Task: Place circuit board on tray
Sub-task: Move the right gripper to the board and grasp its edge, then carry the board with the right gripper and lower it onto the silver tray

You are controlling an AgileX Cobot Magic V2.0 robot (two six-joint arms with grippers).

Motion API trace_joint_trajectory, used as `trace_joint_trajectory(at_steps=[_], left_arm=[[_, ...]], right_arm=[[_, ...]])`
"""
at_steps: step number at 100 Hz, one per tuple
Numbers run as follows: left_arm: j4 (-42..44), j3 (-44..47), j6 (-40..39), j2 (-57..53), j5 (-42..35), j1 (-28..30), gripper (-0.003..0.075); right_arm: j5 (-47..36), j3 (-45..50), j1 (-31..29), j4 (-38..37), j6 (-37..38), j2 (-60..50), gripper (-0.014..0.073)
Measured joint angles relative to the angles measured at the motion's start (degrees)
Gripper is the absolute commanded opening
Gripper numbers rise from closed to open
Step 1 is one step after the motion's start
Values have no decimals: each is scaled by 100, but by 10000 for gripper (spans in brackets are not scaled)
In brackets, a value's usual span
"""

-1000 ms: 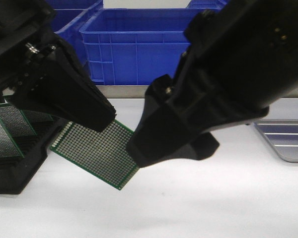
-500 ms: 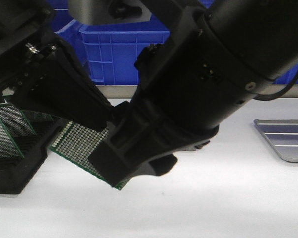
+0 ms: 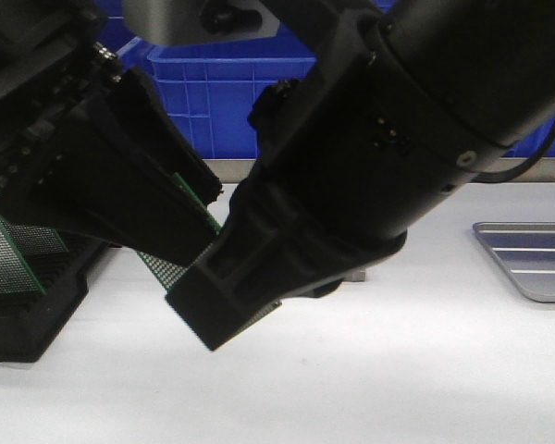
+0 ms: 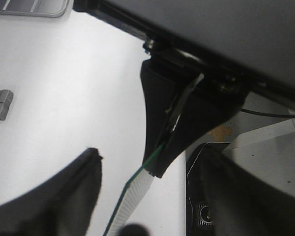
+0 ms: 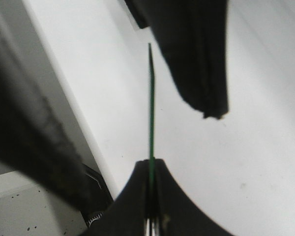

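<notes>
The green perforated circuit board [image 3: 166,266] hangs above the white table between my two arms. My right gripper [image 3: 206,313] is shut on one edge of it. In the right wrist view the fingers [image 5: 151,166] clamp the board [image 5: 150,98], which shows edge-on. My left gripper [image 3: 199,222] is open. In the left wrist view its fingers [image 4: 69,196] stand wide apart on either side of the board [image 4: 132,196] and do not touch it. The silver-grey ribbed tray [image 3: 527,264] lies at the right of the table, far from both grippers. It also shows in the left wrist view [image 4: 34,7].
A black slotted rack [image 3: 23,296] holding more green boards [image 3: 5,254] stands at the left. Big blue crates [image 3: 231,83] line the back behind the table edge. A small grey block [image 4: 0,103] lies on the table.
My right gripper moved in and closed on the board. My left gripper opened off it and shifted slightly. The board has tilted more edge-on and is mostly hidden between the arms.
</notes>
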Motion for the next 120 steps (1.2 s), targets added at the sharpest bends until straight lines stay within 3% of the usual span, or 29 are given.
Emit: trace_joint_trajectory(at_steps=[26, 58, 89, 103, 120], left_arm=[[162, 0, -31, 0, -375, 0, 607], [183, 0, -40, 0, -522, 0, 607], [151, 0, -40, 0, -522, 0, 607], [137, 0, -40, 0, -522, 0, 607], [137, 0, -40, 0, -522, 0, 607]], right_arm=[[480, 0, -395, 88, 48, -91, -69], [1200, 0, -2551, 363, 76, -406, -69], [1205, 0, -4665, 720, 78, -406, -69], [1030, -27, -5176, 767, 88, -228, -69], [994, -326, -5348, 781, 101, 399, -69]])
